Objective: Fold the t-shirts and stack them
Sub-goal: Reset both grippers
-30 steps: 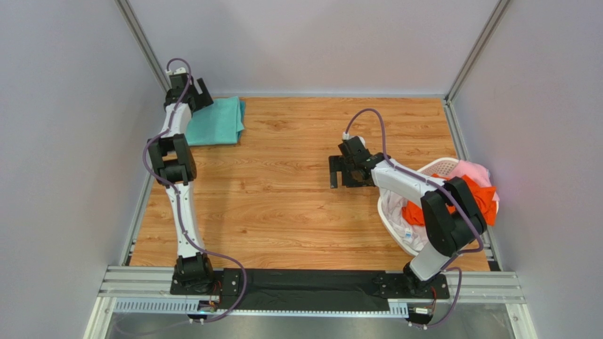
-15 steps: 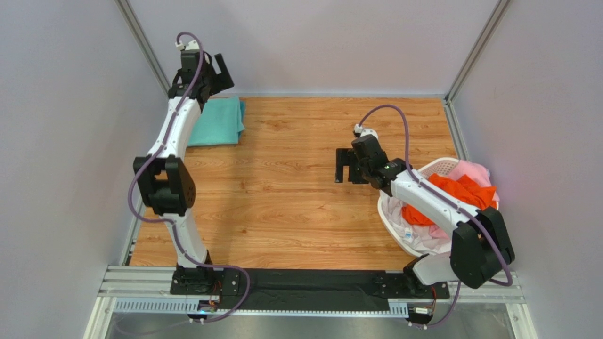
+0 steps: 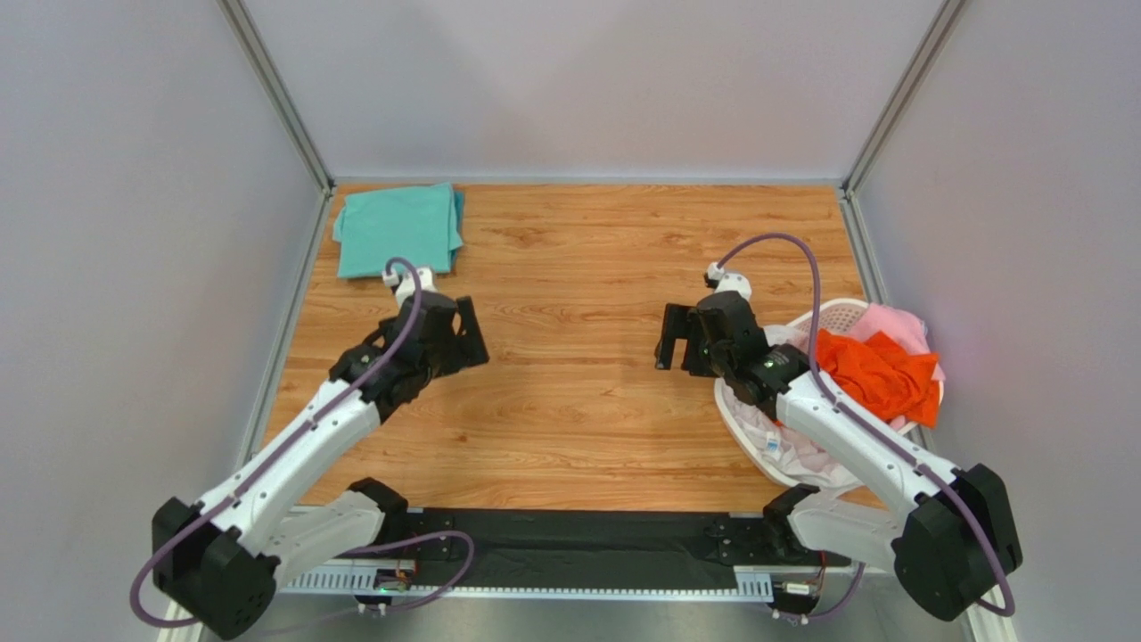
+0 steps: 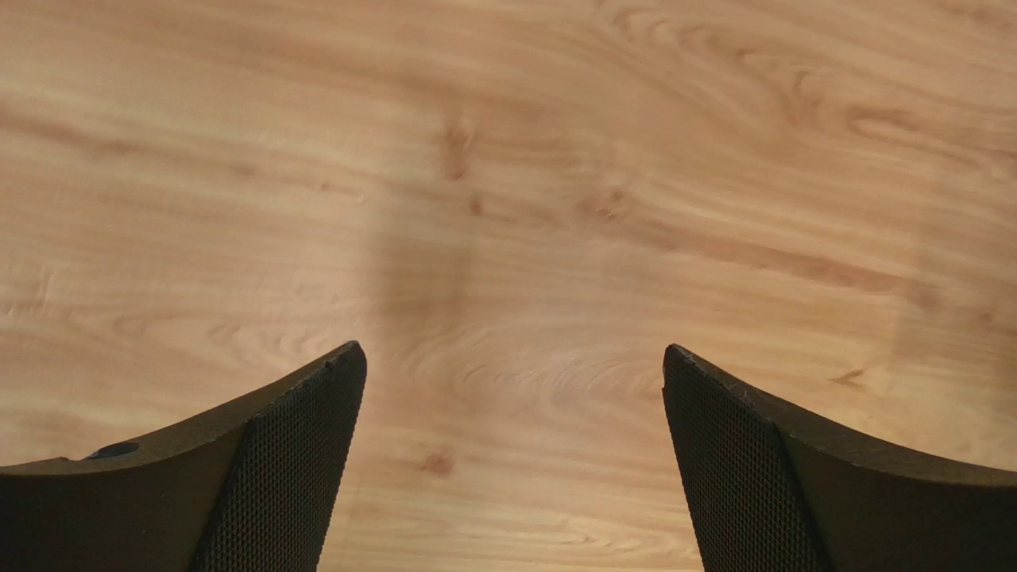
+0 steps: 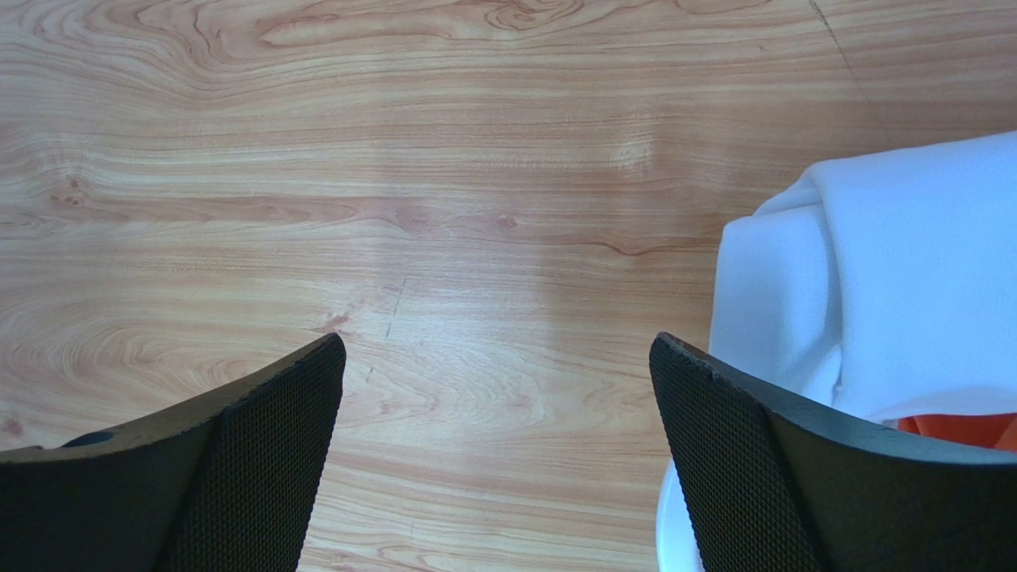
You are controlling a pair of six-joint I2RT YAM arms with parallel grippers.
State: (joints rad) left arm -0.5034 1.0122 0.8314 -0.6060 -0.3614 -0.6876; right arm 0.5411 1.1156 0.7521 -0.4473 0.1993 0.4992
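A folded teal t-shirt (image 3: 397,228) lies flat at the table's far left corner. An orange t-shirt (image 3: 880,375), a pink one (image 3: 895,323) and a white one (image 3: 784,442) are bunched in a white basket (image 3: 836,316) at the right edge. The white cloth (image 5: 883,262) also shows in the right wrist view. My left gripper (image 3: 464,336) is open and empty above bare wood (image 4: 513,238), well in front of the teal shirt. My right gripper (image 3: 674,337) is open and empty above bare wood, just left of the basket.
The wooden table (image 3: 589,308) is walled by grey panels on three sides. A metal rail (image 3: 589,542) runs along the near edge with both arm bases on it.
My left arm has swung back from the teal shirt at the far corner toward the table's middle left. My right gripper has shifted slightly right, toward the basket.
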